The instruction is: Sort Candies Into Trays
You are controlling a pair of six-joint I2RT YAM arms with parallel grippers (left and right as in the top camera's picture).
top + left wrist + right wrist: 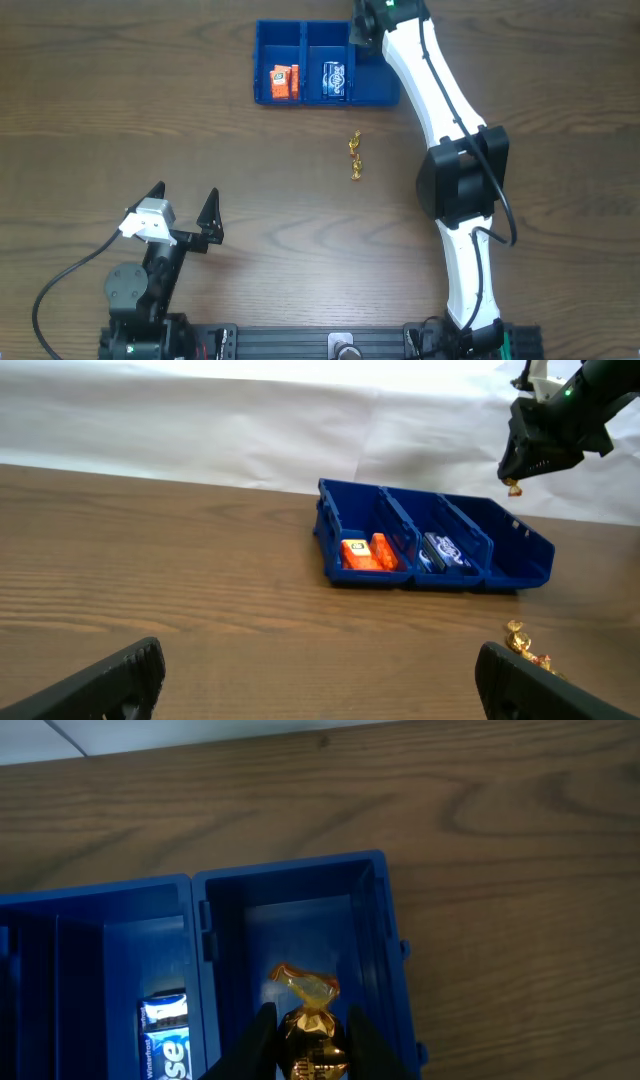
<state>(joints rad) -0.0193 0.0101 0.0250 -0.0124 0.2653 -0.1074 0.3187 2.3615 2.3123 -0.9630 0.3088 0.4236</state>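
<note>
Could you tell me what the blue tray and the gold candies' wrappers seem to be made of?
Blue tray: probably moulded plastic, given its uniform colour, thin walls and slight sheen.
Gold candy: wrapper likely metallic foil, shiny, crinkled, twisted ends.

You have open wood across the left and far right of the top view. The blue tray (259, 60) blocks the upper middle, the right arm (440, 90) slants over its right end, and two gold candies (356, 158) lie mid-frame below it.
</note>
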